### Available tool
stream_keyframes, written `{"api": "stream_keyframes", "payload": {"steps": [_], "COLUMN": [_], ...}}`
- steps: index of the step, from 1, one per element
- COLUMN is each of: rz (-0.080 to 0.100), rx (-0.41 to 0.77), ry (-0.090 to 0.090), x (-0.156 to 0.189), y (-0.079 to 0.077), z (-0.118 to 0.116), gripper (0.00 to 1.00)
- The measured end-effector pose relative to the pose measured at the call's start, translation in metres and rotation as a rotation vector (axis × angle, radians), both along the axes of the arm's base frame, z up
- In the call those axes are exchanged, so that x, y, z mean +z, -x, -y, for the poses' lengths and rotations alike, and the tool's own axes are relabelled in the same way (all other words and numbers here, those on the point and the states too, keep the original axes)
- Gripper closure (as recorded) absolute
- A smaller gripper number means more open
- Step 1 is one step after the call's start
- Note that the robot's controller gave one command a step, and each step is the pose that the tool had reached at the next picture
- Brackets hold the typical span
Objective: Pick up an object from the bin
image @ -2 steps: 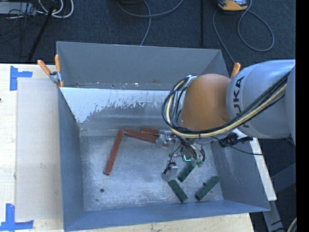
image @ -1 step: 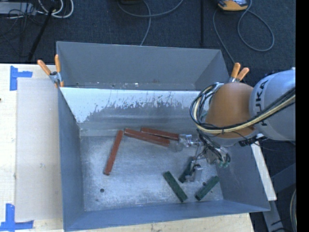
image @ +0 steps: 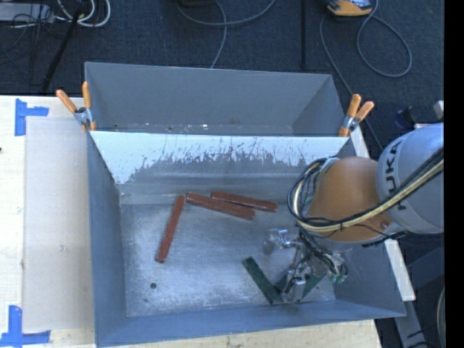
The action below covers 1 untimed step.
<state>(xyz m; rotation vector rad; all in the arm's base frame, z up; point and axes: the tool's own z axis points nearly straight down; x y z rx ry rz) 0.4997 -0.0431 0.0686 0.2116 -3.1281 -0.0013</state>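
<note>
Grey bin (image: 203,274), front-R: gripper (image: 296,285) hides dark green strip (image: 257,274) end; open/shut can't tell.

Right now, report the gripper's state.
Gripper: cannot be told, open or shut; it sits beside the dark green strip in the bin's near right corner.

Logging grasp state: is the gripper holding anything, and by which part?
Cannot tell. The gripper sits at the lower end of a dark green strip near the bin's front right; a hold cannot be made out.
</note>
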Motion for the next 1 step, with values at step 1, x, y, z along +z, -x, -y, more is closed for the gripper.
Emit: {"api": "stream_keyframes", "payload": {"steps": [1], "rz": [0.006], "rx": [-0.002], "ry": [0.000], "x": [0.0009], "y": [-0.0025], "z": [0.0001], "gripper": [1.00]}}
